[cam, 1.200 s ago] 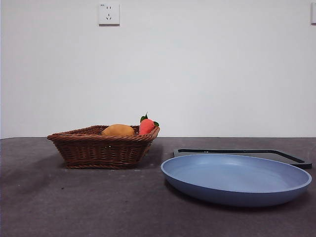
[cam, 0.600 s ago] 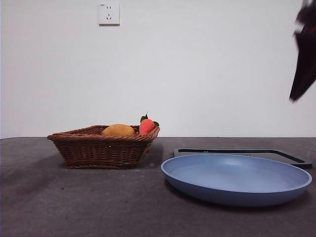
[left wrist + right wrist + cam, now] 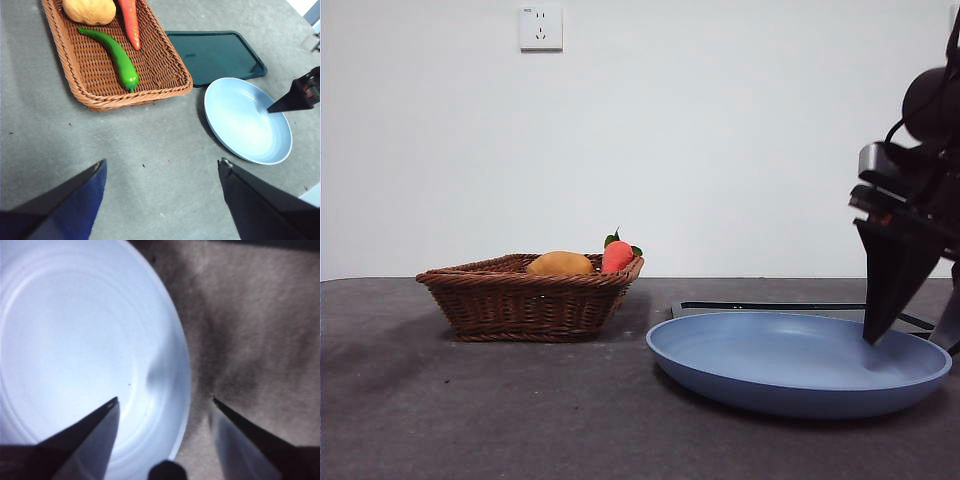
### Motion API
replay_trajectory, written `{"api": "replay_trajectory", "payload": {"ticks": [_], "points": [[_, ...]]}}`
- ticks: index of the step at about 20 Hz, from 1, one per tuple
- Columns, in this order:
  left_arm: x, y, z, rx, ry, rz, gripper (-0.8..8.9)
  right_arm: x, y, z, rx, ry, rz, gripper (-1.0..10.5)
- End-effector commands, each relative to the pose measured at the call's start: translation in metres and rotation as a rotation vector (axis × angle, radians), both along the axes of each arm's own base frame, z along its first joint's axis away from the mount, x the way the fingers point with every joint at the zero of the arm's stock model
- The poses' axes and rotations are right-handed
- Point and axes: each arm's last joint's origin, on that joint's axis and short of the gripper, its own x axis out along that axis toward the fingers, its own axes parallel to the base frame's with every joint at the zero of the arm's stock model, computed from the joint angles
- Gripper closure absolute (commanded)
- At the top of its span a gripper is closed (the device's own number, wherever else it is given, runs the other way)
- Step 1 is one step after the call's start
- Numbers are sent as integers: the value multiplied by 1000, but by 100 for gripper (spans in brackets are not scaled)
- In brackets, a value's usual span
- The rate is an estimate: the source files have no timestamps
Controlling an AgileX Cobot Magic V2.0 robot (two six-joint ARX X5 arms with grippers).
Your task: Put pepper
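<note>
Grey tabletop point(image 3: 470, 410), plain white wall with one socket point(image 3: 541, 27) up at about 11 o'clock in the front view. So the pepper point(image 3: 112, 56) is lying in the basket point(image 3: 70, 75), next to a carrot point(image 3: 131, 22) and a yellowish fruit point(image 3: 89, 9); it doesn't seem to touch either. From the front you can't see it at all, the wicker rim hides it.

Right gripper point(image 3: 162, 400) has its jaws spread wide, one over the plate point(image 3: 60, 330) and one outside, straddling the rim on the plate's far-right side. It's holding nothing. Left gripper point(image 3: 161, 167) is also wide and empty, high over bare table, with the basket off at about 11 o'clock from it and the plate at about 2.

My guess: the right one is closing on the plate's rim to move it, and the left does the picking. For that I'd line the jaws across the pepper's narrow width, near its middle, and come straight down so a jaw doesn't catch the carrot or the wicker wall. It's glossy and curved, so an end grab could let it swivel.

Dark tray point(image 3: 215, 55) sits just behind the plate.
</note>
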Motion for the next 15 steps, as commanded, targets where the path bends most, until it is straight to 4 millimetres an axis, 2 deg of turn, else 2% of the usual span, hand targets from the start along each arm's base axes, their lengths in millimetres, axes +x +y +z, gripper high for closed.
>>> {"api": "replay_trajectory", "payload": {"ticks": [1, 4, 10, 13, 15], "points": [[0, 0, 6, 3, -25, -6, 424, 6, 3, -5, -4, 10, 14, 753], [0, 0, 6, 3, -25, -6, 424, 6, 3, -6, -5, 12, 14, 946], [3, -1, 9, -11, -39, 2, 426, 4, 2, 0, 10, 7, -17, 941], [12, -4, 17, -10, -44, 2, 426, -4, 1, 22, 23, -48, -33, 941], [25, -9, 27, 13, -41, 3, 426, -12, -3, 40, 35, -101, -48, 941]]}}
